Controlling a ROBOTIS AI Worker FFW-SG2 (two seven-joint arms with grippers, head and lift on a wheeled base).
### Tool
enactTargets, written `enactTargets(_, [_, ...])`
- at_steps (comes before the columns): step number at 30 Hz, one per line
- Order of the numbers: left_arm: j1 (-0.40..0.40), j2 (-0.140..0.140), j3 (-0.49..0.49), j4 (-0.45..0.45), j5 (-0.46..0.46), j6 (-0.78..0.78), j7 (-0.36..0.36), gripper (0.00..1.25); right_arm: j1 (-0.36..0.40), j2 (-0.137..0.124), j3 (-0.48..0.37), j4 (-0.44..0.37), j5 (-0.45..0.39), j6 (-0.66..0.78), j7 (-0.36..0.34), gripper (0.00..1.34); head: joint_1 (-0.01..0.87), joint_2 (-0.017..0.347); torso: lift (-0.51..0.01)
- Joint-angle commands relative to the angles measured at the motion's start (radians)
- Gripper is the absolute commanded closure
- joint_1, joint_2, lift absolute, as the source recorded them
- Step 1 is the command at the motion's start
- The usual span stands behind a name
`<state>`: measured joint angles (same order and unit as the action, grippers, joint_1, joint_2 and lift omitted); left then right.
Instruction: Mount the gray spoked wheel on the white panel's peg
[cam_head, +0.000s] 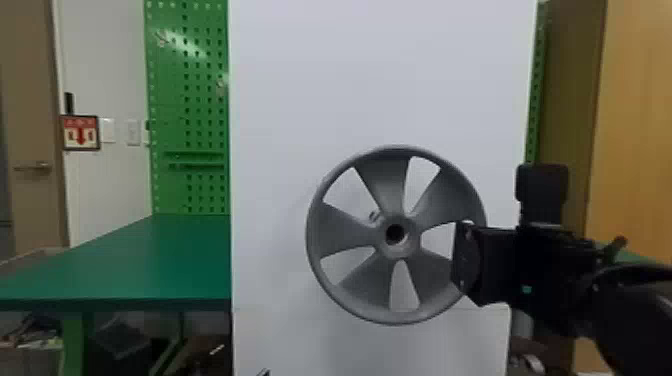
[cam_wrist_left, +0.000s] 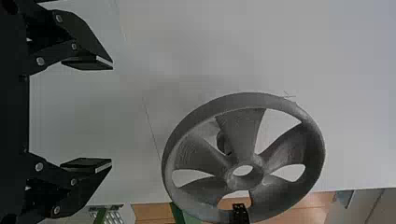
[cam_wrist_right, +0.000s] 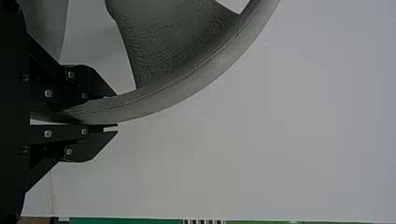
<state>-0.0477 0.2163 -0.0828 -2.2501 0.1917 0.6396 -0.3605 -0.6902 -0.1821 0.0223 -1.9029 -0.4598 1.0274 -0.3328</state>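
Gray, round, broad-spoked wheel (cam_head: 395, 172) is standing upright left of the black right gripper (cam_head: 465, 261).
Its hub is facing the robot, its axle line running toward the smooth white panel (cam_head: 380, 75) behind; a green table (cam_head: 165, 260) is stretching farther left. Sideways, the right gripper is pinching the rim; the left gripper (cam_head: 263, 372) is pointing sideways, fingers partly open.

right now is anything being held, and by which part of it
The gray spoked wheel is held by its outer rim, at its right side in the head view, by the right gripper. The left gripper is open and empty.
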Motion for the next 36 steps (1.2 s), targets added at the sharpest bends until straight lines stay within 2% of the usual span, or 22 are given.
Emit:
enactTargets(1, [-0.001,0.002,0.0,0.001,0.0,0.0,0.0,0.5,-0.008,0.006,0.005,0.004,0.007,0.002,0.0,1.14,0.123,-0.008,-0.407])
enactTargets(36, [0.0,0.003,-0.002,0.001,0.003,0.0,0.0,0.5,-0.025,0.013,0.001,0.064,0.041,-0.02,0.0,1.15,0.123,-0.008,-0.407])
